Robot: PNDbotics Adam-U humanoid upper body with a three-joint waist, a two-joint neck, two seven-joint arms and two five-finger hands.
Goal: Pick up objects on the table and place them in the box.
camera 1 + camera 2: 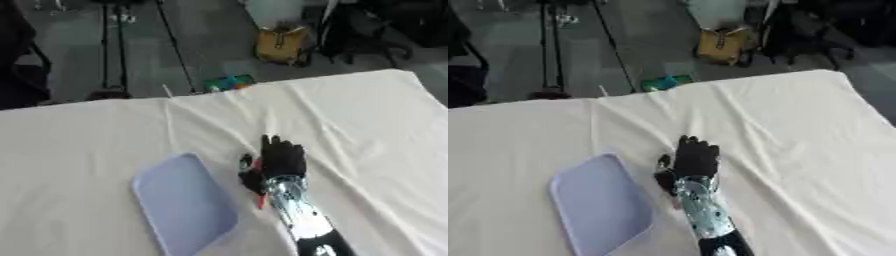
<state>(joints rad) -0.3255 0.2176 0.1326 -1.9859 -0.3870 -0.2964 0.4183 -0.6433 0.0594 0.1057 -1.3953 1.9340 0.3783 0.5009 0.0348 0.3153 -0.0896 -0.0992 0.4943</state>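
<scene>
A small red thing (262, 201) shows just under the right hand (282, 161), beside the wrist; what it is cannot be told. The hand lies on the white-clothed desk (367, 125) just right of the pale blue tray (179, 200), and whether its fingers are curled cannot be told.

One pale blue tray (184, 205) near the front edge of the white-clothed table (367, 120). One black hand (282, 160) just beside its right side, on one silver arm (302, 220). One small red thing (261, 201), touching the wrist; kind unclear.
</scene>
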